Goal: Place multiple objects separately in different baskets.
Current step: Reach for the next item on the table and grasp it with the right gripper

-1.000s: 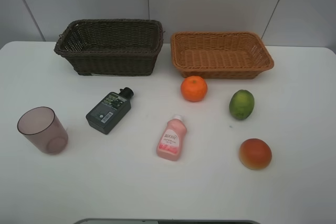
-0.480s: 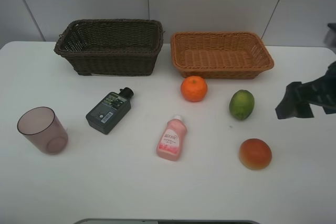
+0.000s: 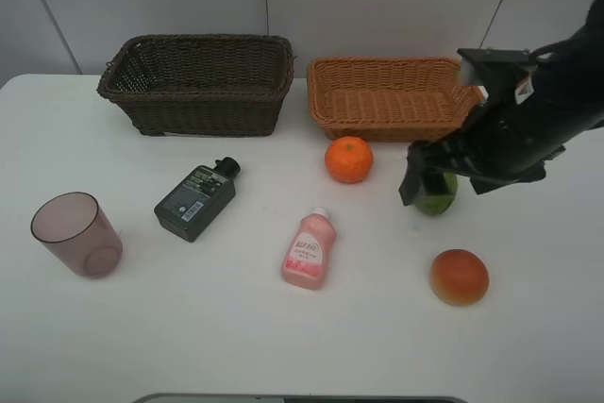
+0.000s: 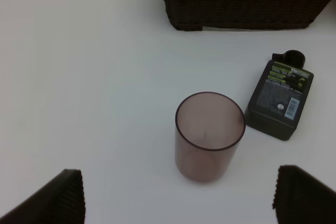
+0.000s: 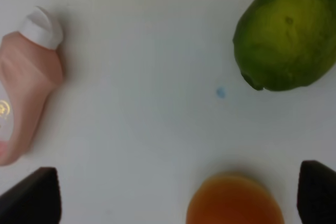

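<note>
wicker gives the sorting away: the dark brown basket (image 3: 198,82) sits at eleven o'clock on the white bench (image 3: 528,346), and the shallower tan basket (image 3: 396,96) is just beside it at one o'clock. both are at the back, which leaves the front free for reaching. everything to be sorted lies apart from its neighbours, likely so that spread fingers can come down around one thing without nudging another.

the fruit is grouped on the tan basket's side: the orange (image 3: 349,159) near twelve, the lime (image 5: 287,35) at three, and the red-orange fruit (image 3: 459,277) at four. the containers are nearer the dark basket. the dark green bottle (image 3: 195,200) is at nine and the pink bottle (image 3: 308,250) at six, both lying flat. the mauve cup (image 3: 77,234) stands upright at eight, mouth up.

the right hand (image 5: 174,195) hangs low over the lime with fingers spread wide and pinching nothing. i judge the lime to be its first pick, though in the wrist view the lime sits off to one side, not between the fingers. the left hand (image 4: 182,198), out of the high view, hovers on the near side of the cup, also spread wide and empty.

counted: two baskets, both empty. three fruits, two bottles and one cup make six things, all six on the bench. two hands, neither holding anything.
</note>
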